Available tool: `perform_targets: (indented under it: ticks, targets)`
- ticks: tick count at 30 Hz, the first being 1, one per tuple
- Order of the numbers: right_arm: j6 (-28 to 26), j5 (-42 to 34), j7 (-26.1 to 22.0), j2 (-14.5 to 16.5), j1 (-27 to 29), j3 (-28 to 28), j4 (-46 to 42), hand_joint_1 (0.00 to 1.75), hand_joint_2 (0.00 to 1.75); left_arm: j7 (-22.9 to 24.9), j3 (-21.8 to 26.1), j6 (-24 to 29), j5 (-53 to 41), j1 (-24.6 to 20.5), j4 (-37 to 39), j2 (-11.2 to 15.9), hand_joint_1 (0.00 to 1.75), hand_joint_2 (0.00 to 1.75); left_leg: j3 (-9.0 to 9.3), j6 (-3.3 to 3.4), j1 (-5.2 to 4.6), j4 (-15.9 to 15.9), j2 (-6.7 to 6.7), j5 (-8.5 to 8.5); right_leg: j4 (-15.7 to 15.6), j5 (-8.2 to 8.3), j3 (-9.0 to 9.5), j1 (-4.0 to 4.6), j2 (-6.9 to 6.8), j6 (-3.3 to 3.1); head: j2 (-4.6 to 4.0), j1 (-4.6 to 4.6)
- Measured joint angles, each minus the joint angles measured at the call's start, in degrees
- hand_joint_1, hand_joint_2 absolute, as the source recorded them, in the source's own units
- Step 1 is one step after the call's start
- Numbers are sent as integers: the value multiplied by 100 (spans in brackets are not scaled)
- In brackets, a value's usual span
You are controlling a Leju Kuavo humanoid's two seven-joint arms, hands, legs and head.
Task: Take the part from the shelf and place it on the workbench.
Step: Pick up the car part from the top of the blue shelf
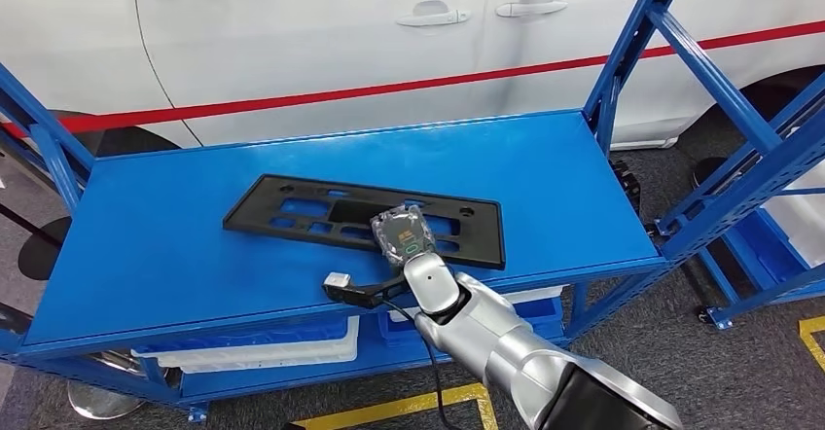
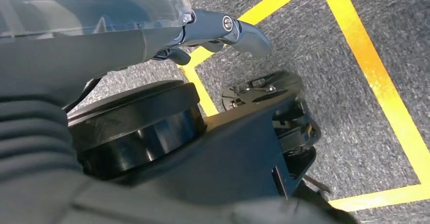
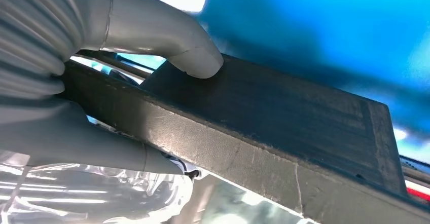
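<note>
While the left hand [image 2: 223, 29] hangs low beside the robot's body over grey carpet crossed by yellow floor tape [image 2: 375, 67], with too little of it showing for me to tell how its fingers lie, all the work is on the other side. From where one stands, the silver right arm [image 1: 506, 347] reaches up from below to the front edge of the blue shelf [image 1: 175, 255], and the right hand [image 1: 404, 238] rests on the near long edge of the black part [image 1: 292, 218], a flat slotted plastic panel. Close up at the wrist, the thick grey thumb [image 3: 190, 57] presses on the panel's underside while the fingers [image 3: 96, 150] lie over its top, so the hand is clamped around the rim, not merely resting on it. I judge that grip suits a thin, wide piece: pinching the front edge is the only purchase a flat panel offers. The part is held up above the shelf's top deck, stretching away to the hand's left and right. Below sit white bins [image 1: 282, 347]; beyond the shelf stands a white car [image 1: 321, 31] with a red stripe
</note>
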Motion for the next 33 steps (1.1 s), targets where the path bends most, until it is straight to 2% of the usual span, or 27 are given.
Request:
perform_targets:
  ticks: [2, 3, 6, 7, 9, 11, 12, 13, 14, 15, 17, 18, 20, 22, 24, 26, 27, 28, 29, 31, 32, 33]
  targets:
    - [1, 132, 92, -99, -251, -189, -151, 175, 175, -13, -3, 2, 5, 4, 0, -3, 0, 175, -41, -43, -26, 48, -5, -20, -603, 233, 255, 19, 1, -41, 1, -3]
    - [21, 185, 86, -147, -395, -308, -235, 175, 175, -15, -3, 2, 8, 9, 0, -4, 0, 175, -63, -70, -37, 63, -3, -24, -735, 258, 295, 30, 5, -64, 1, -5]
    - [11, 358, 109, -255, -688, -619, -439, 175, 175, -19, -3, 7, 11, 25, 0, -7, 0, 175, -91, -161, -35, 77, 5, -35, -785, 272, 286, 37, 13, -155, 1, -7]
    - [-43, 436, 158, -285, -756, -685, -500, 175, 175, -25, -3, 9, 14, 26, 0, -9, 0, 175, -129, -192, -29, 161, 8, -102, -803, 286, 293, 30, 10, -194, 0, -8]
    - [-167, 577, 237, -361, -941, -814, -649, 175, 175, -42, -3, 18, 31, 26, 0, -13, 0, 175, -360, -240, -17, 671, 14, -404, -826, 301, 298, 20, 5, -255, 0, -12]
    - [-229, 674, 222, -489, -1195, -1006, -842, 175, 175, -61, -3, 29, 54, 31, 0, -17, 0, 175, -715, -268, -15, 1439, 14, -728, -819, 294, 295, 34, -8, -284, 0, -13]
    - [-228, 718, 194, -563, -1315, -1124, -955, 175, 175, -69, -3, 32, 61, 37, 0, -18, 0, 175, -829, -274, -14, 1672, 15, -769, -815, 288, 298, 41, -14, -288, 0, -12]
    - [-217, 760, 160, -630, -1426, -1247, -1076, 175, 175, -75, -3, 33, 68, 44, 0, -19, 0, 175, -849, -273, -14, 1699, 15, -698, -809, 281, 305, 47, -17, -291, 0, -13]
    - [-204, 799, 132, -687, -1523, -1372, -1202, 175, 175, -80, -3, 33, 72, 49, 0, -19, 0, 175, -755, -262, -14, 1480, 16, -516, -803, 271, 315, 49, -12, -289, 1, -13]
    - [-192, 826, 110, -727, -1609, -1482, -1321, 175, 175, -85, -3, 33, 75, 52, 0, -19, 0, 175, -585, -239, -14, 1097, 16, -281, -796, 256, 328, 51, -3, -282, 1, -13]
    - [-177, 886, 92, -787, -1744, -1651, -1519, 175, 175, -93, -3, 33, 79, 48, 0, -21, 0, 175, -247, -179, -36, 397, 14, 3, -782, 234, 339, 69, 17, -252, 1, -12]
    - [-178, 927, 92, -813, -1782, -1705, -1595, 175, 175, -97, -3, 33, 80, 43, 0, -25, 0, 175, -162, -150, -48, 215, 11, 27, -777, 232, 331, 74, 23, -230, 1, -10]
    - [-188, 1017, 94, -867, -1806, -1795, -1741, 175, 175, -102, -3, 31, 86, 38, 0, -32, 0, 175, -128, -103, -63, 111, 6, -7, -783, 246, 308, 75, 26, -178, 1, -9]
    - [-211, 1034, 64, -934, -1804, -1914, -1920, 175, 175, -101, -4, 26, 91, 38, 0, -45, 0, 175, -108, -43, -37, 45, 6, 17, -720, 182, 273, 67, 18, -116, 1, -5]
    - [-260, 941, -18, -1011, -1813, -2064, -2111, 175, 175, -80, -10, 51, 74, 31, 0, -61, 0, 175, -83, 15, -11, -10, 9, 46, -307, -70, 83, 56, 13, -62, 1, -1]
    - [-324, 751, -138, -1085, -1779, -2211, -2285, 175, 175, -41, -22, 122, 64, 24, 0, -66, 0, 175, -81, 37, -13, -14, 7, 45, 414, -375, -276, 36, 11, -21, 1, 2]
    - [-355, 607, -211, -1118, -1731, -2281, -2373, 175, 175, -18, -27, 157, 69, 24, 0, -67, 0, 175, -79, 38, -12, -11, 4, 42, 684, -437, -424, 21, 10, -4, 0, 2]
    - [-387, 408, -309, -1147, -1665, -2351, -2467, 175, 175, 10, -30, 179, 75, 25, 0, -67, 0, 175, -76, 36, -10, -6, -1, 37, 760, -388, -486, 2, 8, 9, 0, 2]
    - [-416, 141, -434, -1169, -1585, -2424, -2570, 175, 175, 41, -30, 195, 83, 25, 0, -67, 0, 175, -72, 27, -6, 7, -6, 26, 607, -233, -433, -18, 5, 17, 0, 3]
    - [-461, -566, -764, -1193, -1405, -2581, -2808, 175, 175, 90, -32, 216, 99, 25, 0, -67, 0, 175, -70, -14, -1, 49, -13, -15, -124, 165, -108, -46, -4, 22, 0, 3]
    - [-481, -890, -917, -1202, -1319, -2649, -2919, 175, 175, 103, -32, 226, 108, 22, 0, -67, 0, 175, -77, -41, -10, 80, -13, -38, -447, 287, 37, -41, -5, 11, 1, 0]
    - [-488, -1186, -1066, -1207, -1232, -2702, -3023, 175, 175, 110, -32, 236, 111, 18, 0, -67, 0, 175, -84, -67, -19, 97, -10, -53, -643, 334, 122, -33, -4, -5, 1, -5]
